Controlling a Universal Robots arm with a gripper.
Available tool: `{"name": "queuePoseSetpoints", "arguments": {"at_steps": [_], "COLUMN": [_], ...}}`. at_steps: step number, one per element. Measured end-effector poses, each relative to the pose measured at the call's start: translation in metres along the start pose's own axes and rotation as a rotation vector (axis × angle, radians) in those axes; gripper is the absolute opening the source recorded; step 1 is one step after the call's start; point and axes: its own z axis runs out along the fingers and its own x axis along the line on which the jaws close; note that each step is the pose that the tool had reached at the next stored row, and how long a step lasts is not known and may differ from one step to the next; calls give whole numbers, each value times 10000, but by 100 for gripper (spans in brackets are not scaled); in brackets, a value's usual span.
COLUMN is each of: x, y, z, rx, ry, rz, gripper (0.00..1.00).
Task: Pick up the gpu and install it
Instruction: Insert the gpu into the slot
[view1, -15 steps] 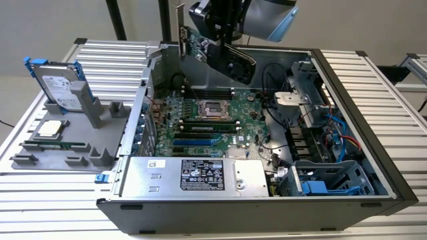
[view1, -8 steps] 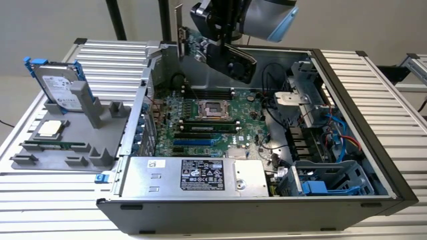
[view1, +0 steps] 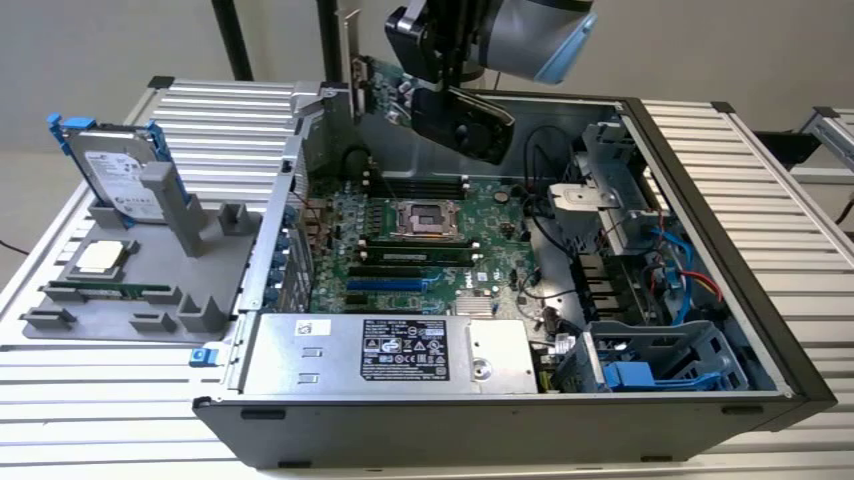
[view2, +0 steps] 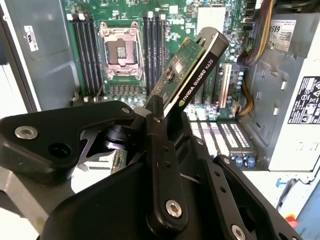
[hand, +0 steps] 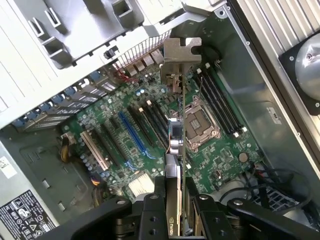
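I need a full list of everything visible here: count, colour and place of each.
gpu card with black cooler, silver bracket: one, green, above the case
open metal computer case: one, dark grey, on the table
motherboard: one, green, inside the case
metal power supply: one, silver, inside the case
hard drive with blue rails: one, silver, standing in the holder
plastic holder: one, grey, exterior view's left of the case
thin memory stick: one, green, in the holder
slatted table: one, white, under everything
gripper: one, black, shut on the gpu card

White lettering lines the gpu (view2: 189, 67); the power supply's (view1: 310, 368) sticker (view1: 404, 350) probably lists ratings.
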Motion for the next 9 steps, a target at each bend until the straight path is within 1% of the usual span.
{"name": "queuePoseSetpoints", "arguments": {"at_steps": [6, 9], "x": [1, 1], "y": [0, 0], "z": [0, 1], "rx": [-26, -29], "ry": [9, 13], "rz": [-431, -502], "gripper": [0, 0]}}
